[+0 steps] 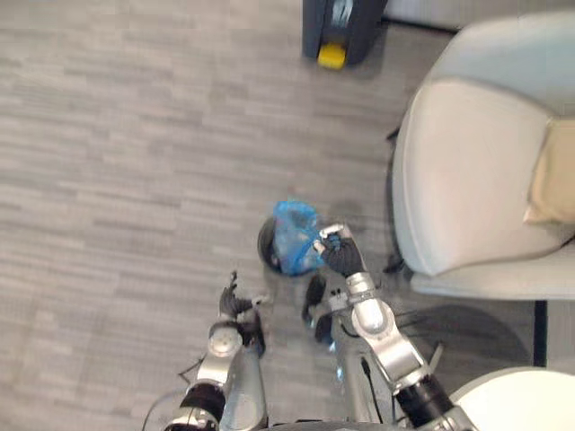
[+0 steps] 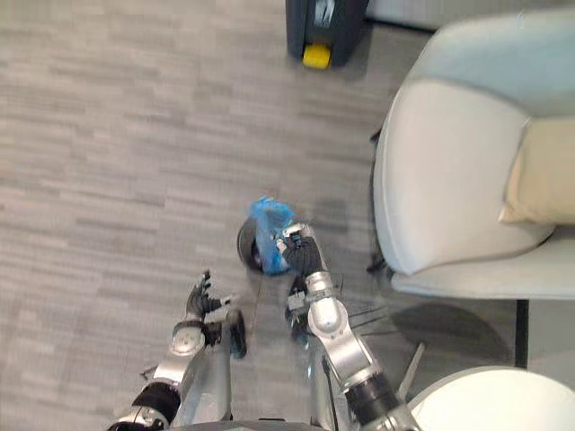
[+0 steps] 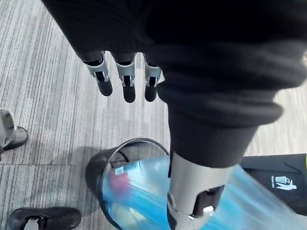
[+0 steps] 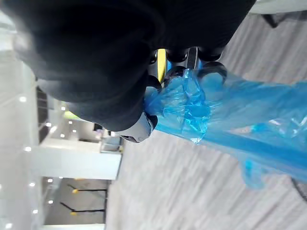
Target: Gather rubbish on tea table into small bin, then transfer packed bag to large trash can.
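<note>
A blue rubbish bag [image 1: 294,233] rises out of the small black bin [image 1: 267,248] on the floor; its lower part still sits inside the bin [image 3: 102,168]. My right hand [image 1: 340,254] is shut on the bag's gathered top [image 4: 186,102], fingers curled round the bunched plastic. My left hand [image 1: 235,303] hangs open to the left of the bin, apart from it, its fingers [image 3: 125,82] straight above the floor. Inside the bag [image 3: 144,191] something reddish shows. The large dark trash can [image 1: 342,29] with a yellow pedal stands at the far edge of the floor.
A light grey armchair [image 1: 476,171] with a beige cushion [image 1: 552,175] stands close to the right of the bin. A white round table [image 1: 521,402] sits at the lower right. Grey floor [image 1: 135,162] stretches to the left and toward the large can.
</note>
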`<state>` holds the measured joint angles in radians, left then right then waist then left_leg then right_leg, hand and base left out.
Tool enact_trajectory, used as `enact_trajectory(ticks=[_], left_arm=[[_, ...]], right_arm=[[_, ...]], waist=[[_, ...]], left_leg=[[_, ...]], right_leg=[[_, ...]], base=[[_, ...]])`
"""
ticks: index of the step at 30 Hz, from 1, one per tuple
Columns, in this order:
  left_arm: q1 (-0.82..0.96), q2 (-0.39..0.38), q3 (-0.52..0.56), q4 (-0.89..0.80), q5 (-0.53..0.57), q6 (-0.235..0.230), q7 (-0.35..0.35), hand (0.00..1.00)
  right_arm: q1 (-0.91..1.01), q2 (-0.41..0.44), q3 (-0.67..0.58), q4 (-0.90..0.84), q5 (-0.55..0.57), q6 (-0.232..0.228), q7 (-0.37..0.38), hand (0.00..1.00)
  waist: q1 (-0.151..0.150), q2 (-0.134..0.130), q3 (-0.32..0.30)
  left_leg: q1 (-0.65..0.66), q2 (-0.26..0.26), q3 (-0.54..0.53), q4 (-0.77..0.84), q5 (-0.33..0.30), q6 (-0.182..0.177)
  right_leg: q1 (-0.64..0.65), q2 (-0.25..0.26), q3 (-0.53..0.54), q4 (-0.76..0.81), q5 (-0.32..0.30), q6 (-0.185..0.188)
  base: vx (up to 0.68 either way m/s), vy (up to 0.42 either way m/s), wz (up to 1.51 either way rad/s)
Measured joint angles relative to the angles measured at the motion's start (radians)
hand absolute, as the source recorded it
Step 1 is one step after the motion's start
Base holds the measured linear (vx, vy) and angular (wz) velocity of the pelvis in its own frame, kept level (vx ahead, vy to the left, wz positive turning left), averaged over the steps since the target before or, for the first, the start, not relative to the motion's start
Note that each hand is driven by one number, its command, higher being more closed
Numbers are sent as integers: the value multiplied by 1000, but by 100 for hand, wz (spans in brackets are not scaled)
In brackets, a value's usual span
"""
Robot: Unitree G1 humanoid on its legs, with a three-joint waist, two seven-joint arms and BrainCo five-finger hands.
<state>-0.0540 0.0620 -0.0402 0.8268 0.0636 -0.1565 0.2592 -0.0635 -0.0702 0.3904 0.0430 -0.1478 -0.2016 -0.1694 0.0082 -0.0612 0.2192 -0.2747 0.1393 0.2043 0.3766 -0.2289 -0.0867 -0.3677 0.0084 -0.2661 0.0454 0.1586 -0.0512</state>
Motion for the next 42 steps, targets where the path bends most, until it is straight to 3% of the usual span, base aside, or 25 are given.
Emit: enact_trajectory(ticks=[4, 8, 13, 17, 23, 24, 26, 27, 28, 29, 30, 31, 32, 33, 34, 35, 37, 38, 39, 40, 41, 42], left_arm=[[33, 18, -20, 7, 37, -2, -19, 0], [42, 44, -86, -5, 66, -6, -36, 0], [103, 57, -169, -243, 79, -13, -51, 0], [112, 74, -241, -408, 87, -52, -82, 0], [71, 83, -306, -486, 87, -67, -83, 0], [69, 89, -305, -515, 87, -68, -81, 0], [62, 90, -305, -549, 86, -72, -77, 0], [52, 84, -296, -560, 86, -73, -71, 0], [42, 83, -292, -570, 86, -75, -62, 0], [36, 85, -291, -571, 86, -75, -60, 0], [33, 89, -277, -584, 86, -75, -51, 0], [34, 92, -261, -593, 86, -75, -35, 0], [36, 89, -253, -599, 86, -75, -31, 0], [39, 84, -242, -611, 87, -75, -30, 0], [42, 88, -226, -641, 87, -74, -19, 0], [42, 86, -220, -651, 86, -74, -16, 0], [56, 67, -198, -687, 83, -72, -16, 0], [92, 68, -196, -715, 81, -72, -15, 0], [98, 68, -196, -719, 80, -72, -16, 0], [115, 74, -197, -740, 71, -72, -18, 0], [122, 66, -206, -756, 62, -73, -21, 0], [127, 62, -209, -760, 60, -77, -27, 0]], right_arm=[[24, -25, -20, 0, 32, 0, 46, 100], [21, -31, -20, -2, 60, -10, 65, 100], [-29, -79, 0, -53, 73, -11, 75, 100], [-87, -125, 20, -124, 117, -20, 94, 100], [-239, -144, 96, -153, 142, -31, 108, 100], [-278, -141, 110, -155, 141, -31, 108, 100], [-327, -132, 125, -157, 142, -31, 106, 100], [-358, -133, 138, -157, 141, -30, 104, 100], [-373, -129, 134, -160, 142, -33, 102, 100], [-376, -126, 129, -160, 142, -35, 97, 100], [-401, -121, 129, -160, 140, -35, 89, 100], [-424, -126, 129, -160, 139, -37, 80, 100], [-432, -126, 127, -160, 138, -40, 70, 100], [-445, -123, 127, -161, 137, -40, 62, 100], [-481, -120, 126, -160, 137, -43, 53, 100], [-504, -124, 126, -157, 137, -44, 51, 100], [-578, -137, 120, -118, 138, -45, 33, 100], [-602, -136, 113, -76, 138, -41, 30, 100], [-604, -137, 111, -70, 137, -40, 28, 100], [-607, -139, 91, -63, 137, -28, 22, 100], [-610, -150, 59, -63, 138, -27, 15, 100], [-611, -153, 42, -63, 138, -23, 9, 100]], waist=[[-10, 3, -59], [-21, 2, -93], [-8, 2, -100], [3, 0, -125], [4, -1, -135], [4, -3, -136], [2, -3, -136], [7, 21, -120], [0, 16, -117], [3, 2, -118], [8, -25, -114], [9, -16, -111], [30, 0, -112], [43, 7, -111], [58, 4, -111], [66, 3, -110], [71, 57, -62], [72, 63, -59], [72, 61, -58], [71, 47, -63], [69, 49, -61], [66, 49, -60]], left_leg=[[102, -21, 21, -67, 8, 5], [139, -37, 24, -92, 8, 6], [185, -61, 44, -101, 9, 22], [201, -75, 49, -102, 3, 45], [182, -88, 77, -82, -3, 58], [162, -89, 94, -63, -5, 62], [115, -91, 97, -20, 21, 95], [106, -50, 101, -42, 41, 116], [123, -45, 95, -55, 41, 115], [125, -53, 88, -52, 41, 114], [110, -70, 63, -15, 38, 110], [95, -73, 31, -7, 34, 101], [86, -48, 21, -43, 56, 90], [71, -31, 27, -54, 68, 94], [27, -29, -6, -27, 88, 81], [3, -31, -17, -11, 89, 81], [-38, -11, -67, 14, 120, 51], [-48, -15, -79, 8, 152, 12], [-51, -17, -80, 7, 159, 2], [-68, -31, -84, -2, 191, -51], [-102, -15, -52, 77, 149, 16], [-111, 5, -32, 152, 112, 61]], right_leg=[[111, 5, 36, -104, 52, 3], [144, -2, 52, -121, 60, 2], [170, -14, 113, -122, 79, 20], [192, -23, 136, -145, 94, 39], [162, -31, 184, -135, 106, 62], [131, -32, 201, -113, 102, 71], [61, -37, 208, -48, 28, 214], [10, -26, 163, 94, -88, 151], [-39, -61, 125, 389, -140, 71], [-36, -88, 122, 497, -187, 63], [-33, -115, 139, 572, -233, 85], [-4, -100, 138, 512, -220, 114], [55, -61, 139, 383, -206, 173], [74, -44, 153, 368, -239, 172], [139, -21, 164, 329, -287, 90], [175, -9, 168, 238, -286, 74], [241, 25, 138, 89, -199, 47], [235, 23, 121, 100, -192, 36], [235, 18, 118, 101, -192, 35], [220, -14, 88, 104, -189, 26], [200, -31, 64, 108, -186, 16], [189, -39, 59, 106, -179, 7]], base=[[114, 123, -16], [58, 168, -6], [-17, 177, -19], [-56, 152, -9], [-88, 96, -16], [-130, 65, -46], [-165, 18, -50], [-196, -7, -26], [-131, 5, -4], [-116, -5, 45], [-111, -27, 67], [-154, -35, 55], [-132, -32, 30], [-136, -86, 24], [-140, -114, 29], [-123, -90, 46], [-185, -27, 56], [-200, -13, 56], [-257, -16, 59], [-242, 13, 60], [-286, 17, 61], [-203, 19, 37]])
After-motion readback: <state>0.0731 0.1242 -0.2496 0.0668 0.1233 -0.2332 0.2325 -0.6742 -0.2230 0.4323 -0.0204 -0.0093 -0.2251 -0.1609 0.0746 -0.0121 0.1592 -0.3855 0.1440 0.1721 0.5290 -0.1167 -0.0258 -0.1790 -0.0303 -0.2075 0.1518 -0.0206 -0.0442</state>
